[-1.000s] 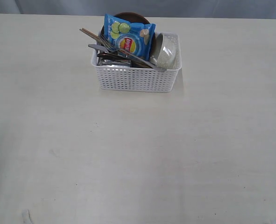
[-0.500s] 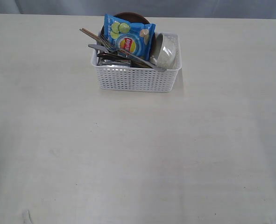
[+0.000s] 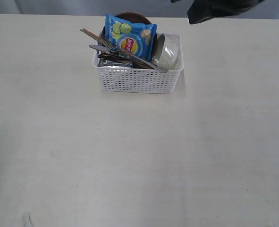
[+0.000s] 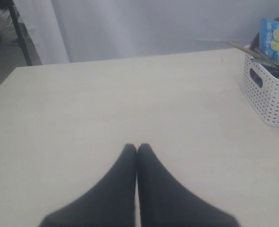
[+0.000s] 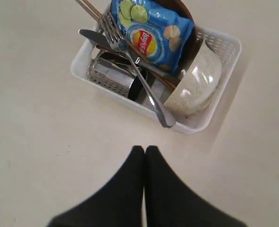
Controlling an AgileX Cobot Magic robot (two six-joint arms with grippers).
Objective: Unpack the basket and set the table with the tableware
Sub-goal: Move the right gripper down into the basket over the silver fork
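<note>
The white lattice basket stands at the far middle of the cream table. It holds a pale bowl on its side, a brown plate, a steel fork, a knife, a steel cup and chopsticks. My right arm shows as a dark shape beyond the basket's right corner. The right gripper hangs shut and empty above the table beside the basket. My left gripper is shut, empty, and far from the basket.
A blue chip bag leans upright against the plate on top of the tableware. Grey curtains hang behind the table's far edge. A dark stand leg is off the table's corner in the left wrist view.
The right arm has come into the exterior view at the top right. The basket and its contents have not moved.
</note>
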